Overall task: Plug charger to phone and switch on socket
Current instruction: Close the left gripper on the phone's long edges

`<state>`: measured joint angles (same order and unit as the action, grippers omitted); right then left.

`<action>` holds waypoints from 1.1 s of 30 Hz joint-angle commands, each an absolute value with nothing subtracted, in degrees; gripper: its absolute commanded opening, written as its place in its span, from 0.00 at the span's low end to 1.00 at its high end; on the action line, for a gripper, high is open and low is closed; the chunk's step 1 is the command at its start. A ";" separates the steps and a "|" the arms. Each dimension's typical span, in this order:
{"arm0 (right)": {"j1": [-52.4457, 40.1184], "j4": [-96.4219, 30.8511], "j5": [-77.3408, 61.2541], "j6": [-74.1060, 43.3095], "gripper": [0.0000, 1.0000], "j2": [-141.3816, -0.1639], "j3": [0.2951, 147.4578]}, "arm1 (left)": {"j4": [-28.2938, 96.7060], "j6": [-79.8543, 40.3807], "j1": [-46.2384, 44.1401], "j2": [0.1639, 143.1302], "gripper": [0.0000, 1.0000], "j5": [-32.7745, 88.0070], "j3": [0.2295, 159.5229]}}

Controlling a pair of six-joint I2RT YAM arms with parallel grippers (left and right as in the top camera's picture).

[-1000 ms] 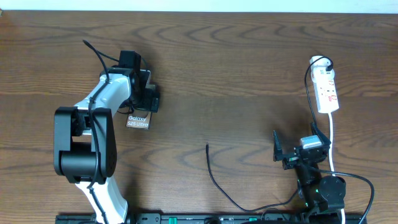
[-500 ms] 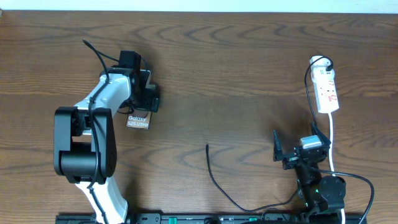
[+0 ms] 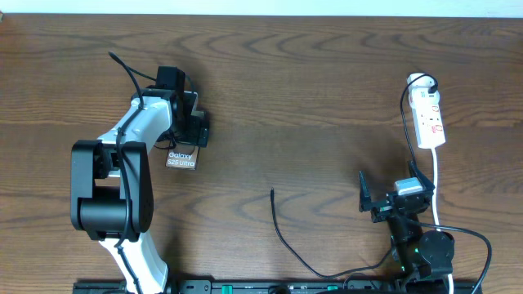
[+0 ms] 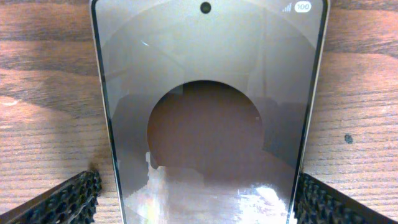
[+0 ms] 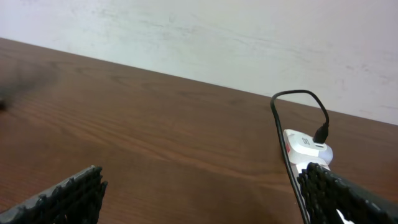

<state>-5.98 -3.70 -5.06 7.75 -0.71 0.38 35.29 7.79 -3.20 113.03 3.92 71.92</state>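
Slippage worries me: the left fingers (image 4: 65,202), spread astride the slim grey-brown phone slab (image 4: 208,124) lying flat at far left on the wooden surface (image 3: 327,98), could skid its smooth edges on closing, while the thin black charger cable (image 3: 282,233) lies well apart, near-centre, and the right fingers (image 5: 68,196) hang spread and empty.

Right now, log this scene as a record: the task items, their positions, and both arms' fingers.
phone: slim grey-brown rectangular phone, lying flat, nothing plugged in
charger: thin black charger cable, tip lying free, well apart from the phone
socket: narrow white power strip, far right
left fingers: flanking the phone's sides, grip unclear
right fingers: wide apart, empty
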 commanded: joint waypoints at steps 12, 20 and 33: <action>-6.33 -4.01 -4.62 7.14 0.99 -0.34 0.32 | 35.27 8.51 -3.09 115.74 0.84 3.40 71.46; -6.33 -4.01 -4.62 7.14 0.99 -0.34 0.32 | 35.29 8.51 -3.09 115.74 0.81 3.40 71.46; -6.33 -4.01 -4.62 7.14 0.99 -0.34 0.32 | 35.29 8.51 -3.09 115.74 0.76 3.40 71.46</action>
